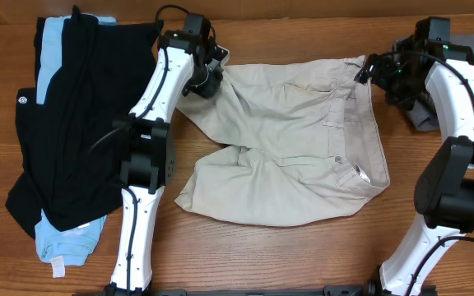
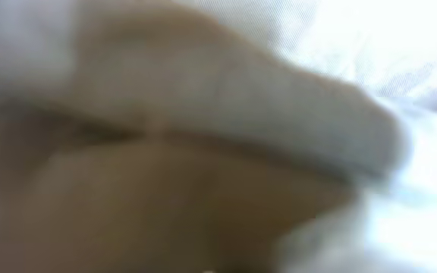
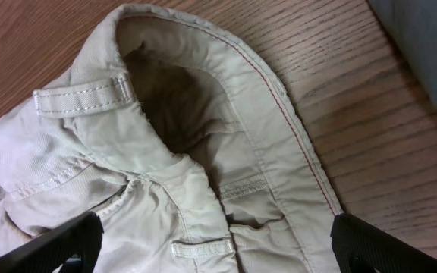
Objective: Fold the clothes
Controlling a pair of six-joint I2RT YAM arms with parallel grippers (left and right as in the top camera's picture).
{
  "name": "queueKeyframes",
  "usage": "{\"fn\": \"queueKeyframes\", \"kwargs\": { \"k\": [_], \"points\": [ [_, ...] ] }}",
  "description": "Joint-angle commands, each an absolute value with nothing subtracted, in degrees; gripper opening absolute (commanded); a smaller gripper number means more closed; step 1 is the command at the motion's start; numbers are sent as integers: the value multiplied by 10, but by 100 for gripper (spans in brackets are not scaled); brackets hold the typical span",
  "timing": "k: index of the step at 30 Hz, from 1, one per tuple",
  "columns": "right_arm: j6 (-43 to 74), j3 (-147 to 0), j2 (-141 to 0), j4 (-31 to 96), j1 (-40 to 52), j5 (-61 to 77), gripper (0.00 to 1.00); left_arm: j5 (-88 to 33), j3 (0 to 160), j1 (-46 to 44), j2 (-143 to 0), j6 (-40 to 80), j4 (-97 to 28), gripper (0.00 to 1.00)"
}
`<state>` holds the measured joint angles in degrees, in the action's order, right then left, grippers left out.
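Wooden table (image 1: pixel 303 255) is occupied at its middle by beige shorts (image 1: pixel 295 156), spread and not yet folded. Left fingers (image 1: pixel 206 82) are clamped on a leg hem (image 1: pixel 230 76) near the far edge; right fingers (image 3: pixel 378 243) are held apart above the waistband (image 3: pixel 279 114). A black garment (image 1: pixel 81 107) is heaped unfolded at the left edge.

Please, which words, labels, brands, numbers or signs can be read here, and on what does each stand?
No text is readable anywhere.
Round pale emblem on the black garment: too small to read.
White tag on the light-blue garment: too small to read.
Beige shorts: no text seen; the left wrist view is blurred.
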<state>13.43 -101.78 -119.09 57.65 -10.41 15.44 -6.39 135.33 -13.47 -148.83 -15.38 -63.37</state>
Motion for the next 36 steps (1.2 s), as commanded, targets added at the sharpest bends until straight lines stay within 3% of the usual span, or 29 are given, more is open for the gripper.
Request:
{"fn": "queueKeyframes", "kwargs": {
  "k": [1,6,7,8,10,14,16,17,19,20,26,31,36],
  "points": [
    [130,-1028,-1165,574,-105,150,100,-40,1355,-134,-1502,-124,-636,4],
    [130,-1028,-1165,574,-105,150,100,-40,1371,-132,-1502,-89,-670,4],
    [130,-1028,-1165,574,-105,150,100,-40,1371,-131,-1502,-87,-676,9],
    [130,-1028,-1165,574,-105,150,100,-41,1371,-130,-1502,-87,-682,22],
    [130,-1028,-1165,574,-105,150,100,-40,1371,-130,-1503,-88,-690,33],
    [130,-1028,-1165,575,-105,150,100,-41,1371,-130,-1503,-88,-711,41],
    [130,-1028,-1165,576,-104,150,100,-41,1371,-130,-1503,-88,-729,40],
    [130,-1028,-1165,576,-104,150,100,-41,1371,-130,-1503,-88,-735,33],
    [130,-1028,-1165,576,-105,150,100,-40,1371,-130,-1503,-88,-742,9],
    [130,-1028,-1165,576,-105,150,100,-40,1371,-128,-1503,-88,-743,4],
    [130,-1028,-1165,577,-105,150,100,-30,1383,-118,-1497,-71,-774,4],
    [131,-1028,-1165,580,-105,151,100,6,1473,-96,-1483,-3,-909,4],
    [131,-1028,-1165,597,-105,158,100,-51,1531,-76,-1454,50,-968,4]
  ]
}}
